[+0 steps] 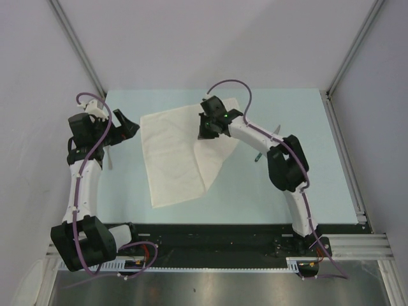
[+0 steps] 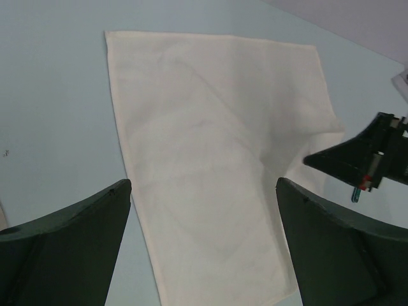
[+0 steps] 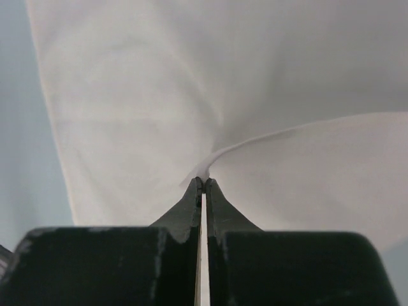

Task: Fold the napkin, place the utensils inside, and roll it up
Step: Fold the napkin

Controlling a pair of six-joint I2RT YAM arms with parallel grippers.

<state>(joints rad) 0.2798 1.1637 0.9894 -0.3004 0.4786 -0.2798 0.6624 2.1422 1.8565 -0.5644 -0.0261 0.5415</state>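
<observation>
The white napkin (image 1: pixel 172 156) lies spread on the pale blue table (image 1: pixel 287 115), its right part lifted and doubled over toward the middle. My right gripper (image 1: pixel 206 132) is shut on a pinched edge of the napkin (image 3: pixel 127 95), the fold rising right at the fingertips of the right gripper (image 3: pixel 204 182). My left gripper (image 1: pixel 127 125) hovers open just off the napkin's left edge; in its wrist view the napkin (image 2: pixel 210 146) fills the space ahead of the left gripper (image 2: pixel 204 188). A teal bit of the knife (image 1: pixel 257 157) peeks out beside the right arm.
Grey walls and metal rails close in the table on the left, back and right. A thin pale object (image 1: pixel 109 158) lies beside the left arm. The arm bases stand on the black strip (image 1: pixel 210 239) at the near edge.
</observation>
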